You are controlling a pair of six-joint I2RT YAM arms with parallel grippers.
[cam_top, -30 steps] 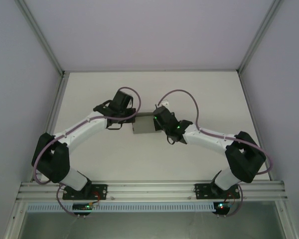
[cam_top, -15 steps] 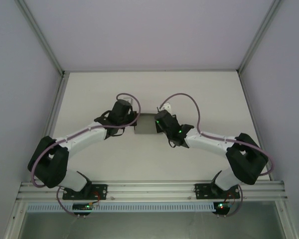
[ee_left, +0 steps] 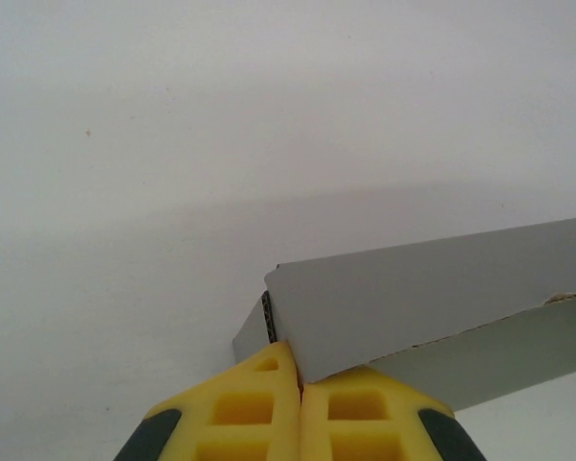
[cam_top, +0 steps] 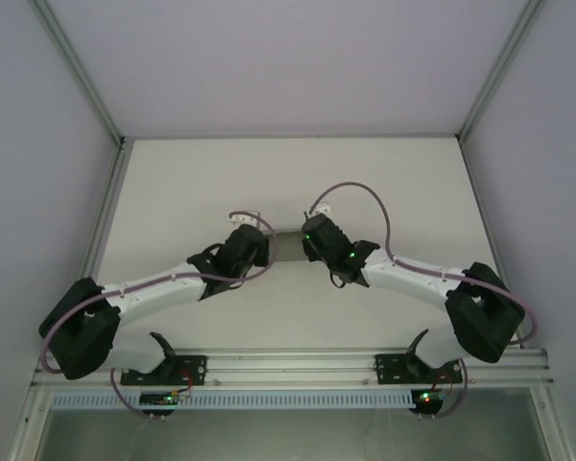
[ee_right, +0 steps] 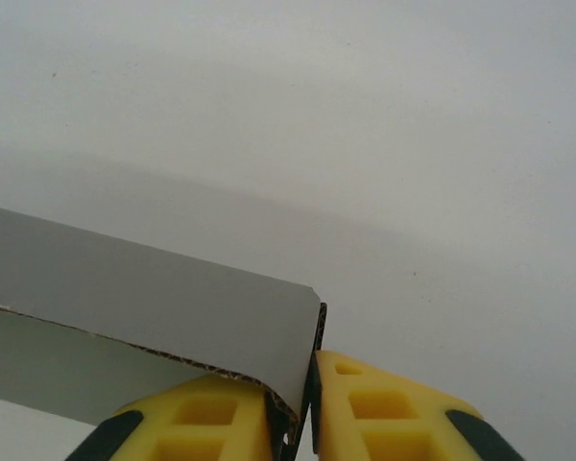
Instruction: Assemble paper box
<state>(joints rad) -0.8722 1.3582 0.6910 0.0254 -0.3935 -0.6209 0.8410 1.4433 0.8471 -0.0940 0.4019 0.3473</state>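
In the top view, the box (cam_top: 284, 250) is seen near the middle of the frame as a narrow grey strip between the two grippers, over the white table (cam_top: 192, 182). The left gripper (cam_top: 266, 249) is placed at the strip's left end and the right gripper (cam_top: 304, 244) at its right end. From this height the state of the fingers cannot be told. The left arm is stretched in from the lower left of the frame and the right arm from the lower right. A purple cable (cam_top: 350, 192) is looped above the right wrist. A metal rail (cam_top: 288, 365) is laid across the bottom of the frame.

In the left wrist view, the left gripper (ee_left: 300, 408) is seen at the bottom centre, its yellow fingers (ee_left: 240, 413) clamped together on a corner of the box (ee_left: 432, 298). From that corner the grey cardboard is spread toward the right edge of the frame as two panels, a darker one above and a paler one below. A raw cut edge is shown just above the fingertips.

In the right wrist view, the right gripper (ee_right: 302, 413) is seen at the bottom centre, its yellow fingers (ee_right: 384, 413) slightly open around the box (ee_right: 144, 288) at a corner. A thin cardboard edge is seen loose between them. The panels are spread toward the left edge of the frame, darker above and paler below. Whether the box is touching the table or held off it cannot be told.
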